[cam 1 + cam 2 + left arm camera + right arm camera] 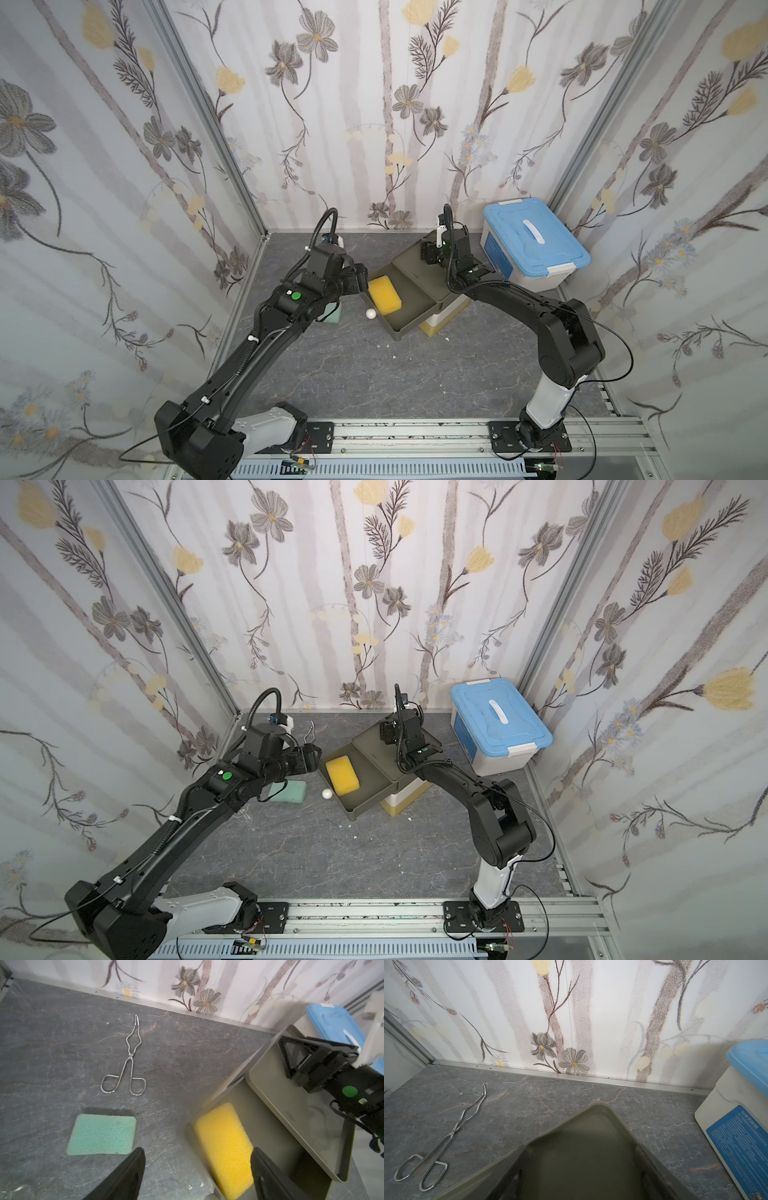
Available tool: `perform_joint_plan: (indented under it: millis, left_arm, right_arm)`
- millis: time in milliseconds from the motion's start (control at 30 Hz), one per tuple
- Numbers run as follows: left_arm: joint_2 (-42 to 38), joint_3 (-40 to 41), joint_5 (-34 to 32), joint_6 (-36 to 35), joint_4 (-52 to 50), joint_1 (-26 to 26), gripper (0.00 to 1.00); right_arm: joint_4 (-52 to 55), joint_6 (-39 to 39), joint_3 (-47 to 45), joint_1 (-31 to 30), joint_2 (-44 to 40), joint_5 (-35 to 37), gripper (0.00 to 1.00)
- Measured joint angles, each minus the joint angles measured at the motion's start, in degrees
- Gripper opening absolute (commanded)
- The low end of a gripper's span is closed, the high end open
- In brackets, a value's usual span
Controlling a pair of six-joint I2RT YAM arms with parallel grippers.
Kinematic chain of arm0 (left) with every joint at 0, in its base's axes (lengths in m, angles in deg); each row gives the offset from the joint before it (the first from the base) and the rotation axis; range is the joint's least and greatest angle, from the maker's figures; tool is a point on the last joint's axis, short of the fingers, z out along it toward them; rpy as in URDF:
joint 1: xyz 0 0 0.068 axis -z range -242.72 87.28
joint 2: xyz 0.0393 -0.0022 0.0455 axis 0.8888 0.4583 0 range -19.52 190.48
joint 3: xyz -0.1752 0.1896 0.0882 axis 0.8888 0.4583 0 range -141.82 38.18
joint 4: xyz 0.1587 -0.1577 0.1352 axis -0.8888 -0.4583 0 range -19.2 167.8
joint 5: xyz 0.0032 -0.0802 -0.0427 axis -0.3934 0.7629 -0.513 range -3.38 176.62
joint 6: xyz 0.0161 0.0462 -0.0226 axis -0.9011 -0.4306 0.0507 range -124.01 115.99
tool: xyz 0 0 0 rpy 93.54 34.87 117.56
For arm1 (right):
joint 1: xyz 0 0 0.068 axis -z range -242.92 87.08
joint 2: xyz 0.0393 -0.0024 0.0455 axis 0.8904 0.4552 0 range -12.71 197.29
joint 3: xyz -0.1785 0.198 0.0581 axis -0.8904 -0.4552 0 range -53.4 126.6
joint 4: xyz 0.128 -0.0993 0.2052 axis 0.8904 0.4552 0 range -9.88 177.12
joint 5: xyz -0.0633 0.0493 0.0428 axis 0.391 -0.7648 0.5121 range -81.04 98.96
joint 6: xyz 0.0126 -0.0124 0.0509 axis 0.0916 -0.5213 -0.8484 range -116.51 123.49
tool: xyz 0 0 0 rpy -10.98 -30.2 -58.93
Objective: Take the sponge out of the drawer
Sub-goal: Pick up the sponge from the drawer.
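Yellow sponge (385,294) is lying in the open drawer (415,311) — light, soft, easily squashed. Left jaws are hovering over it, wide apart and empty; pinching across its short width seems best. Right jaws are resting parted on the cabinet (419,262).

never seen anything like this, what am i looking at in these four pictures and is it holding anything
Two robot arms work at a grey table. Both top views look down on everything; the other two come from cameras on the arms' wrists. An olive cabinet has its drawer pulled open, a yellow sponge inside. On the table lie a green sponge, metal tongs and a small white ball; a blue-lidded box stands at the back. The left gripper hangs over the yellow sponge, fingers apart, holding nothing. The right gripper is over the cabinet top, fingers apart too.
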Motion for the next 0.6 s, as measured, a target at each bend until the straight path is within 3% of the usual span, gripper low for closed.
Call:
perform_joint_plan:
  millis: [467, 600]
  left_arm:
    - [17.44, -15.04, -2.19, -9.38, -13.73, 12.11, 0.70]
    - [18.95, -16.04, -1.84, -13.11, -14.67, 13.42, 0.53]
  right_arm:
    - [-1.86, 0.39, -1.33, 0.00, -0.35, 0.24, 0.80]
    - [-1.97, 0.42, -1.38, 0.00, -0.31, 0.28, 0.80]
